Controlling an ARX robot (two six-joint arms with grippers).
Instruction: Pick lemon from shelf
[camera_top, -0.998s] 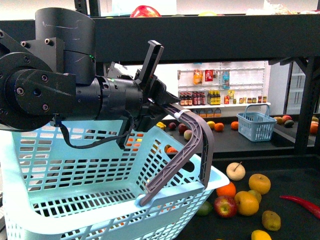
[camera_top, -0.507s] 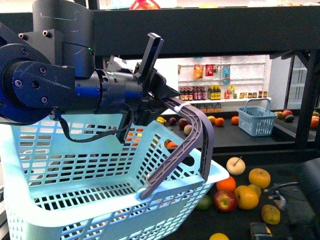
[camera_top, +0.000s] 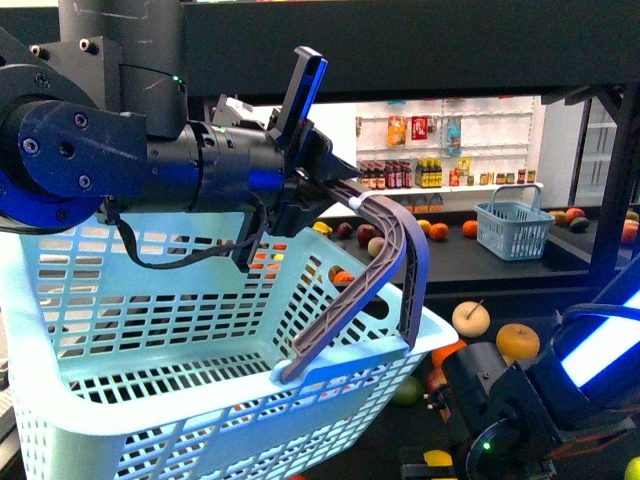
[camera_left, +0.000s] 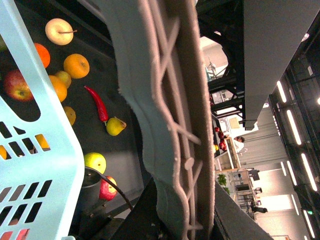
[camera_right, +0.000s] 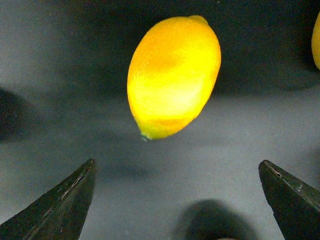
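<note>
The lemon (camera_right: 172, 75), bright yellow and oval, lies on the black shelf (camera_right: 50, 60) tier just ahead of my right gripper (camera_right: 177, 161). That gripper is open, its two dark fingertips (camera_right: 75, 195) spread wide and short of the fruit, touching nothing. In the front view my right arm (camera_top: 520, 410) reaches in low at the right over the shelf (camera_top: 420, 50), with a sliver of yellow fruit (camera_top: 437, 458) under it. My left gripper (camera_top: 335, 195) is shut on the grey basket handle (camera_top: 385, 270) and holds up the pale blue basket (camera_top: 150, 400). The same handle (camera_left: 170, 100) fills the left wrist view.
Loose fruit lies on the tier near the right arm: a pale apple (camera_top: 471, 319) and a yellow-orange fruit (camera_top: 518, 341). A red chili (camera_left: 97, 102) and oranges (camera_left: 76, 65) show in the left wrist view. A small blue basket (camera_top: 512, 230) sits on the far tier.
My right arm has come into view from the lower right and moved left over the loose fruit, covering several pieces. The left arm still holds the basket in much the same place.
</note>
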